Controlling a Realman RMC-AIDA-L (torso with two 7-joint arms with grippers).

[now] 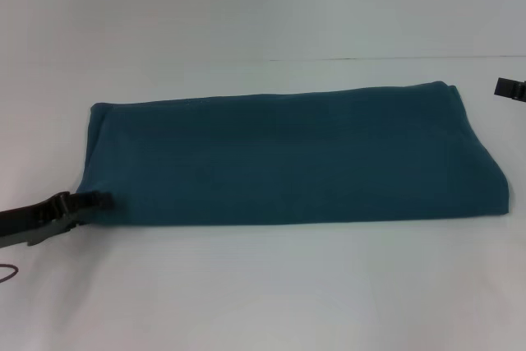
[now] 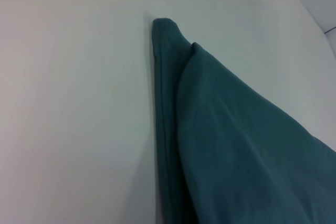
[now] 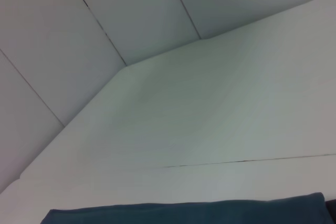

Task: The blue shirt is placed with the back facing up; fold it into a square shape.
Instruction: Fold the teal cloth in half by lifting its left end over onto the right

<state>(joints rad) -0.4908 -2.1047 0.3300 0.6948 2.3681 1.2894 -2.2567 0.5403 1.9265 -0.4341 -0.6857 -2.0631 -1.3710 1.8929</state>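
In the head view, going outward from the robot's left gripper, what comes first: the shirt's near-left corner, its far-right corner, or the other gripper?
1. The blue shirt's near-left corner, right at the left gripper.
2. Its far-right corner, across the table.
3. The right gripper, at the picture's right edge, just beyond that corner.

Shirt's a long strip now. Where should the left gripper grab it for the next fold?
Probably the near left corner of the shirt, where the left gripper already sits. Come in low from the left: the layers end there in an open edge, and the strip's long axis runs left-right, so that end folds rightward.
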